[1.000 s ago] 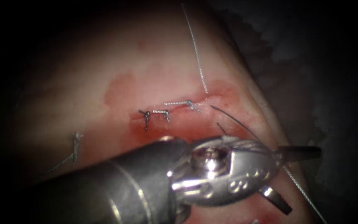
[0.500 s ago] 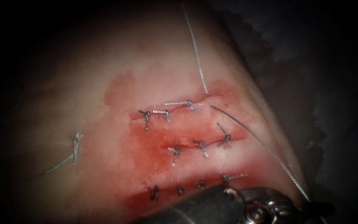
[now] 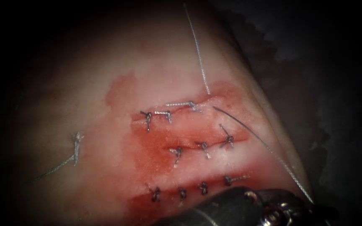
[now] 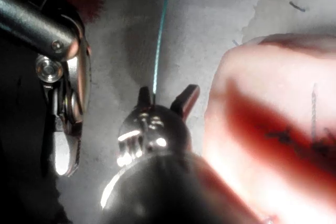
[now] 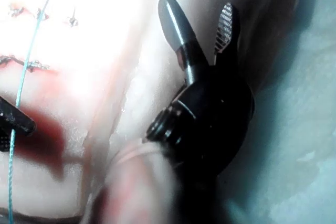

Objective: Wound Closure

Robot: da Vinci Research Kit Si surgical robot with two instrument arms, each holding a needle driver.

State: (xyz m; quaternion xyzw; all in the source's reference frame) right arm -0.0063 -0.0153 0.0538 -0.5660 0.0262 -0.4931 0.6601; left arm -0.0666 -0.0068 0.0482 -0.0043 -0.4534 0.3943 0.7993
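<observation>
The tissue (image 3: 105, 83) carries three rows of dark knotted stitches (image 3: 202, 146) amid red fluid. A dark curved thread runs over the tissue, right of the stitches, down to the left tool. It trails toward the lower right. Another strand (image 3: 197, 50) rises from the top row's end. My left tool's wrist (image 3: 269, 207) sits at the bottom edge, below the lowest row. In the left wrist view the left tool (image 4: 167, 95) stands open, the thread (image 4: 160, 30) running up from between its jaws. The right tool (image 5: 202, 19) is open and holds nothing, beside the tissue's edge.
A cut thread end (image 3: 74, 148) lies on the tissue far left of the stitches. The tissue's right edge (image 3: 273, 113) drops to dark cloth. The right tool (image 4: 63, 114) hangs close beside the left tool in the left wrist view.
The left tool has drawn back down toward the bottom edge, uncovering the two lower rows of stitches. The threads have stayed put.
</observation>
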